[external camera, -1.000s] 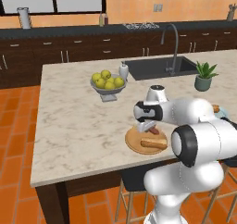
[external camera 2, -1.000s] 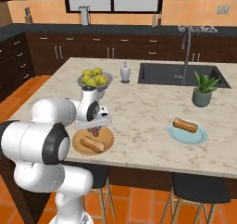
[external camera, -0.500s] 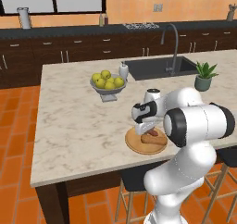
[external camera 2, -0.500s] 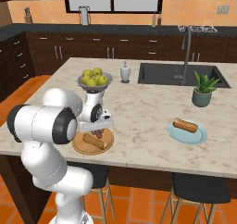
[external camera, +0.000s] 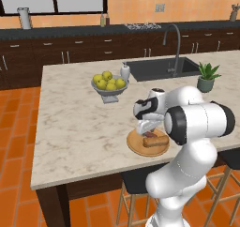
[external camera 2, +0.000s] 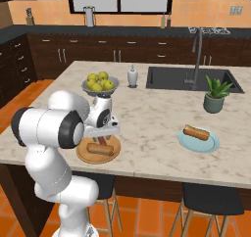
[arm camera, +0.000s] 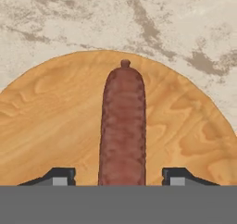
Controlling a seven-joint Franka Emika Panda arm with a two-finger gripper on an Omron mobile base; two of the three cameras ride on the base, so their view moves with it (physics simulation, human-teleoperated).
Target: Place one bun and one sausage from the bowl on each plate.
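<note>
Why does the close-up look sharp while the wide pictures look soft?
Hand view: the sausage and wooden plate sit close, grain crisp, lighting flat with little shadow. Base views: the same wooden plate and blue plate appear small and slightly blurred, under even light.

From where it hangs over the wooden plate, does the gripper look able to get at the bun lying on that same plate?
Probably yes. The gripper is open, straddling the sausage on the wooden plate, and the bun lies right beside it with nothing between.
</note>
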